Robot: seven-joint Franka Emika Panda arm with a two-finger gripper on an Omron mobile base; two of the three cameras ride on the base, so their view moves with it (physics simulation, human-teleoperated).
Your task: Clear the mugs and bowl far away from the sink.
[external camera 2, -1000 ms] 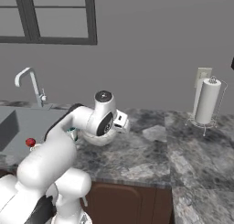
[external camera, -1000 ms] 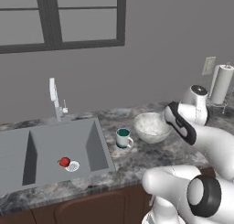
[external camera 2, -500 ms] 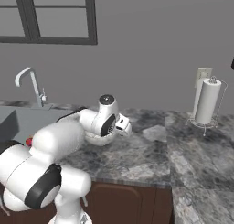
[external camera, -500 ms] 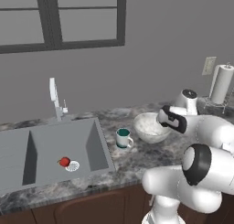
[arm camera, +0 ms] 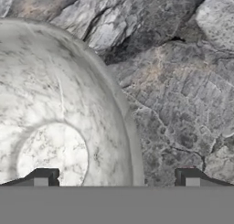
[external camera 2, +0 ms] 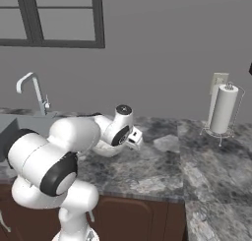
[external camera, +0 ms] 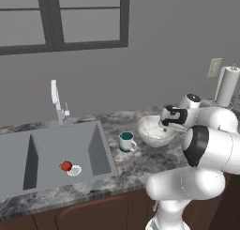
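The pale marbled bowl (external camera: 150, 130) stands on the counter right of the sink (external camera: 51, 154). My gripper (external camera: 165, 127) hangs open over the bowl's right rim. In the hand view the bowl (arm camera: 55, 127) takes up the left side. Its rim runs down between my two fingertips (arm camera: 43, 177), one over the bowl's inside and one over the counter outside; the gripper (arm camera: 116, 179) holds nothing. A white mug (external camera: 125, 141) with a teal inside stands between the bowl and the sink. A small red object (external camera: 66, 165) lies in the basin by the drain. In the right base view my arm hides most of the bowl, and the gripper (external camera 2: 135, 139) points down.
A slim faucet (external camera: 56, 100) rises behind the sink. A paper towel holder (external camera 2: 223, 109) stands at the back right by a wall outlet (external camera: 214, 67). Bare marbled counter (external camera 2: 162, 171) stretches to the right of the bowl.
The hand has shifted slightly and now sits over the bowl's right rim. The jaws have stayed open. The mug and the bowl have not moved.
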